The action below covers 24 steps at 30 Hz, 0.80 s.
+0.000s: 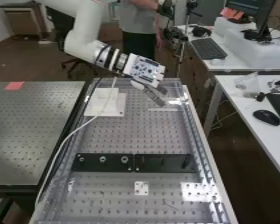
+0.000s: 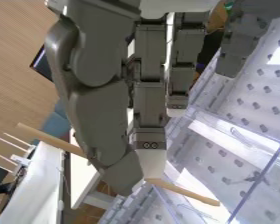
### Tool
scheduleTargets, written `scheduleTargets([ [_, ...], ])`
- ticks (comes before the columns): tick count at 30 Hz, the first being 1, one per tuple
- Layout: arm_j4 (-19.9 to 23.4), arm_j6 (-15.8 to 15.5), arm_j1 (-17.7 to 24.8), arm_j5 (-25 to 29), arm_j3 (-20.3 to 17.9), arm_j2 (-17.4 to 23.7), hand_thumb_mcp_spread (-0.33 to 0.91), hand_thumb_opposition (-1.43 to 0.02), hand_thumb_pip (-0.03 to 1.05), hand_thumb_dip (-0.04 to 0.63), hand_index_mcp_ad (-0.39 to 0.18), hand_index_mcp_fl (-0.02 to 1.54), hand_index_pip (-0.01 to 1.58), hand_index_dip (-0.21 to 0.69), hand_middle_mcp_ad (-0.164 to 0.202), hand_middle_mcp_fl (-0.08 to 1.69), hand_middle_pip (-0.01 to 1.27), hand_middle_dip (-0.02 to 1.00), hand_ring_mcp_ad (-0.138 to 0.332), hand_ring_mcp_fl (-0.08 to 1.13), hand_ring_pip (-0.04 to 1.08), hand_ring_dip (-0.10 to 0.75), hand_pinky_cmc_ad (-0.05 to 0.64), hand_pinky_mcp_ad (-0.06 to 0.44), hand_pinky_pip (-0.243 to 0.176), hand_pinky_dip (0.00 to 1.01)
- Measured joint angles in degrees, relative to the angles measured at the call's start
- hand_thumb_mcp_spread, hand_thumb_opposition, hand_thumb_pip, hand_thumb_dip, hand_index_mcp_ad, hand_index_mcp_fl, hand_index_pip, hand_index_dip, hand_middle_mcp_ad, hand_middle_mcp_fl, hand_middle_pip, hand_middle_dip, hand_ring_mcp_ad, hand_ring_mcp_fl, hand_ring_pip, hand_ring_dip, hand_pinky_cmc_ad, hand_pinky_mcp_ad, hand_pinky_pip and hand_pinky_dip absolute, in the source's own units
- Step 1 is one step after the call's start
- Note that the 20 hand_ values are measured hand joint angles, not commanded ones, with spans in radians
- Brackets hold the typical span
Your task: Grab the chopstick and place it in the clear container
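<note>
The hand (image 1: pixel 145 71) hangs over the far end of the perforated bench, its fingers pointing mostly sideways. In the wrist view, the hand (image 2: pixel 150 100) pinches a light wooden chopstick (image 2: pixel 184 192) between the thumb and a fingertip. The stick passes behind the thumb and sticks out on both sides; its middle is hidden. Close to one end of the stick are the straight see-through edges of the clear container (image 2: pixel 256 181), with bright glare on them. I cannot tell whether that end is above the container or beside it.
A black plate with round fittings (image 1: pixel 103 159) crosses the perforated bench. A white block (image 1: pixel 105 102) stands at its far end, with a pale cable running past. A side desk (image 1: pixel 240 112) holds a mouse and a keyboard. A person stands behind the bench.
</note>
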Motion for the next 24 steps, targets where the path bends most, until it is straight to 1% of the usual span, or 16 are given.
scheduleTargets([
  [8,-1.6,-1.4,-0.4,-0.5,1.9,-1.0,0.81,-1.11,0.40,0.246,-0.148,1.38,0.22,0.391,-0.026,1.51,0.14,0.65,0.052,0.57,0.12,0.454,0.346,0.346,0.000,0.18],
  [14,-2.4,-1.5,-0.7,-0.9,2.1,-1.7,0.81,-1.11,0.40,0.246,-0.148,1.38,0.22,0.391,-0.026,1.51,0.14,0.66,0.051,0.57,0.12,0.454,0.349,0.346,0.000,0.18],
  [15,-2.6,-1.5,-0.7,-0.9,2.1,-1.9,0.81,-1.11,0.40,0.246,-0.140,1.38,0.22,0.391,-0.026,1.51,0.14,0.66,0.049,0.56,0.12,0.464,0.349,0.346,0.000,0.18],
  [16,-2.6,-1.5,-0.7,-0.9,2.1,-1.9,0.81,-1.11,0.39,0.246,-0.147,1.38,0.22,0.391,-0.024,1.51,0.14,0.66,0.044,0.56,0.12,0.464,0.346,0.346,0.000,0.18],
  [17,-2.7,-1.6,-0.8,-1.0,2.2,-2.0,0.81,-1.11,0.40,0.246,-0.147,1.38,0.22,0.391,-0.021,1.51,0.14,0.66,0.049,0.56,0.12,0.463,0.349,0.344,0.000,0.18],
  [19,-2.8,-1.6,-0.8,-1.2,2.2,-2.0,0.80,-1.11,0.40,0.246,-0.152,1.38,0.22,0.391,-0.021,1.51,0.14,0.66,0.030,0.56,0.12,0.463,0.349,0.347,0.000,0.18],
  [22,-2.9,-1.6,-0.8,-1.1,2.3,-2.1,0.81,-1.11,0.40,0.246,-0.152,1.38,0.22,0.391,-0.021,1.51,0.14,0.66,0.024,0.56,0.12,0.466,0.346,0.347,0.000,0.18],
  [24,-3.0,-1.7,-0.8,-1.5,2.4,-2.2,0.81,-1.11,0.40,0.246,-0.150,1.38,0.22,0.391,-0.021,1.51,0.14,0.65,0.030,0.56,0.12,0.463,0.349,0.344,0.000,0.18],
])
